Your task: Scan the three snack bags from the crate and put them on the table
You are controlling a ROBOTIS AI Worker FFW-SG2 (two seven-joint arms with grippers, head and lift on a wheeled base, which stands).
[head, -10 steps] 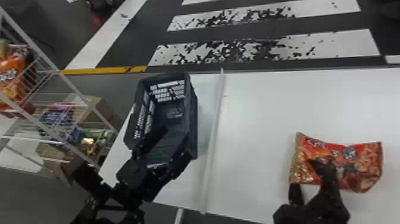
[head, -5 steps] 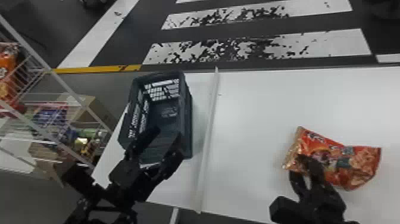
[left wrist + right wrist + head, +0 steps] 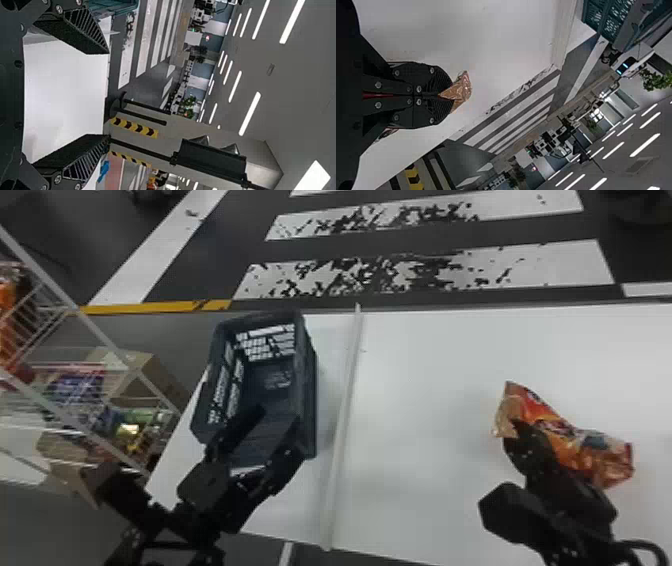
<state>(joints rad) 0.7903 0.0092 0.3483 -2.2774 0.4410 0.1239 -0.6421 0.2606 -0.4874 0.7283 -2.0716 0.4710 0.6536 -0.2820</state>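
Head view: the right gripper has its fingers closed tight on one end of the orange snack bag, toward the tabletop's near edge. The left gripper holds its empty fingers wide apart by the near end of the crate, which stands near the tabletop's far left corner.

Crate left, snack bag right, along one bench.
A long strip runs from the far side to the near side between them, just right of the crate; the left hand is at the crate's near end, the right hand at the bag's left end; a rack with goods stands left of the bench, and floor lies behind.
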